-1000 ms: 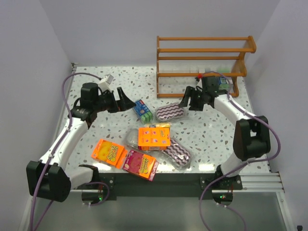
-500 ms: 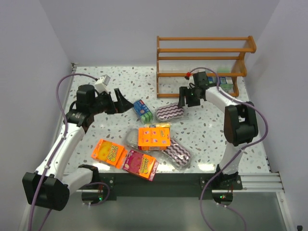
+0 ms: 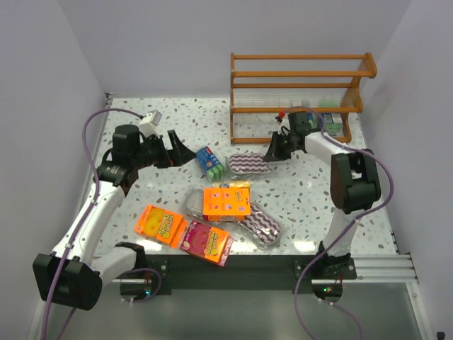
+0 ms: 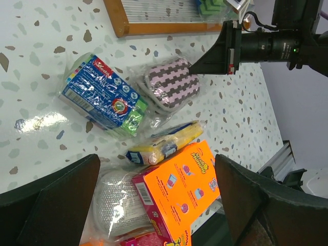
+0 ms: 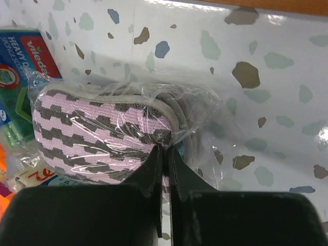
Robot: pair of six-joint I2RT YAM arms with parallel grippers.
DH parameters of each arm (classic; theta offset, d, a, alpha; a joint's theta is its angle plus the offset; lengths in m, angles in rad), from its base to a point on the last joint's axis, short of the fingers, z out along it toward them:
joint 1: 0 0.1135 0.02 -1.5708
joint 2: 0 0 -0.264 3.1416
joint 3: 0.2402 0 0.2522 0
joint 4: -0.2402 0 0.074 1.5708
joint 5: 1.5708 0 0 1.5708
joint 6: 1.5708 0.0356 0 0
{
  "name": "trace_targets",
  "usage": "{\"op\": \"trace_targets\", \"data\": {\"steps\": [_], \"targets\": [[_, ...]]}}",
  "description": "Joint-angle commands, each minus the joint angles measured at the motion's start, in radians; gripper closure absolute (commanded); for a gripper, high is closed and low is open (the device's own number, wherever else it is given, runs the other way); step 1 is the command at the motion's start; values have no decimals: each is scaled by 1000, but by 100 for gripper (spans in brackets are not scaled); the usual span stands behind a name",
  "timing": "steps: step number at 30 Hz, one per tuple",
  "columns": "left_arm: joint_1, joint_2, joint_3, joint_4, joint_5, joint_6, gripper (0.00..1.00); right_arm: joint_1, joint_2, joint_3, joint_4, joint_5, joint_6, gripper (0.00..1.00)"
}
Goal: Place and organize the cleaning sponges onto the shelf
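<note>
1. The right gripper [image 5: 165, 149] is clenched on the clear wrap at the edge of a zigzag pad [image 5: 102, 125], which lies on the table [image 3: 304, 195] just in front of the shelf [image 3: 303, 74]
2. The left gripper [image 3: 184, 150] is spread wide, holding nothing, near a blue-green pack [image 3: 210, 163]
3. A yellow block [image 4: 169, 146], an orange box [image 3: 226, 202] and a second pad [image 3: 260, 227] lie heaped nearer the arms
4. A shelved pack [image 3: 330, 122] sits at the right end of the bottom tier

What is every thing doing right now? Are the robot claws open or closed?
far zigzag pad: wrapped, lying on the table.
right gripper: shut on the far zigzag pad's edge.
left gripper: open, empty.
blue-green pack: wrapped, lying flat.
orange box: resting on other packs.
shelf: standing upright.
</note>
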Motion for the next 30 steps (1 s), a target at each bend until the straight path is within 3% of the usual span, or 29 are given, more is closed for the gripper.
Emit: {"op": "trace_targets", "data": {"steps": [1, 6, 11, 20, 23, 30], "targets": [[-2, -17, 11, 20, -2, -10, 0, -79, -85, -85, -19, -65, 83, 100], [-2, -23, -6, 40, 6, -27, 0, -240, -249, -183, 21, -214, 235, 100], [-2, -11, 3, 56, 19, -38, 0, -294, -399, -163, -24, -279, 309, 100], [-2, -5, 12, 59, 27, -44, 0, -395, -460, -47, -159, -336, 339, 100], [-2, -11, 3, 60, 22, -44, 0, -429, -461, -48, -110, -345, 391, 100], [-2, -3, 3, 63, 29, -44, 0, -491, -423, -18, 182, -324, 632, 100]]}}
